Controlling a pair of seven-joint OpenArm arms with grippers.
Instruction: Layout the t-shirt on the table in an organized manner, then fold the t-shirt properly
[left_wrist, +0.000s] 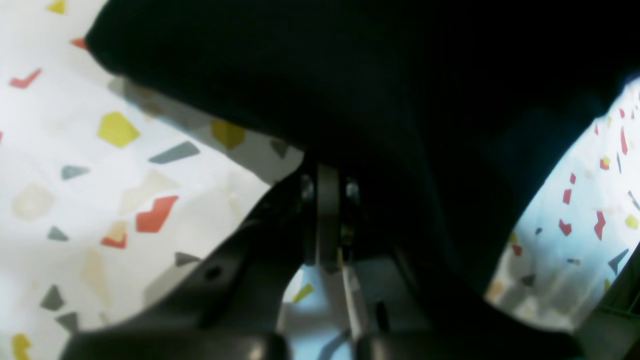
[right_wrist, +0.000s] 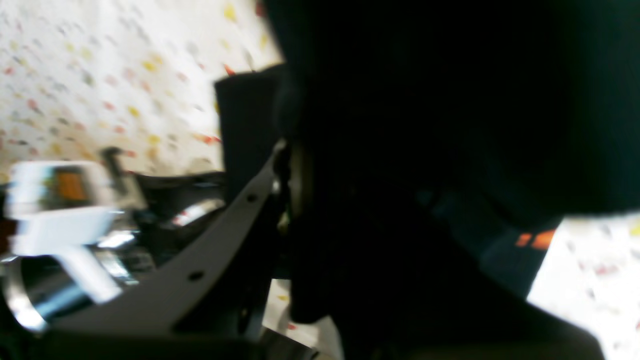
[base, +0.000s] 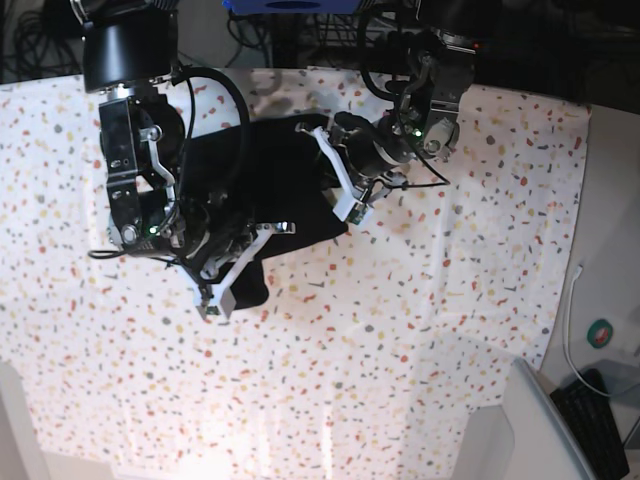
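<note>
From the base camera I see the table (base: 420, 330) filling almost the whole view, its white cloth speckled with red, orange, yellow and grey flecks and lying mostly bare toward the near edge. The t-shirt (base: 265, 185) is the next biggest thing: a bunched black mass on the far-centre part of the table, stretched between my two arms, with one lobe hanging down toward the near side by the right gripper.

The right arm (base: 135, 150) comes down on the left of the base view, thick black housing with cables looping around it. The left arm (base: 435, 95) enters from the top right, and it is bent toward the shirt.

My right gripper (base: 228, 272) sits at the lower left edge of the fabric. In the right wrist view its fingers (right_wrist: 220, 240) are buried in dark cloth; I read them as clamped on the t-shirt (right_wrist: 450, 125), with the orange mark of the collar label (right_wrist: 535, 240) showing just beside the fold.

My left gripper (base: 340, 180) is at the shirt's right edge. In the left wrist view the jaws are pressed together with black fabric (left_wrist: 375, 90) bunched around and over them, but I take it as holding nothing; the speckled cloth (left_wrist: 100, 175) shows on either side beneath.
</note>
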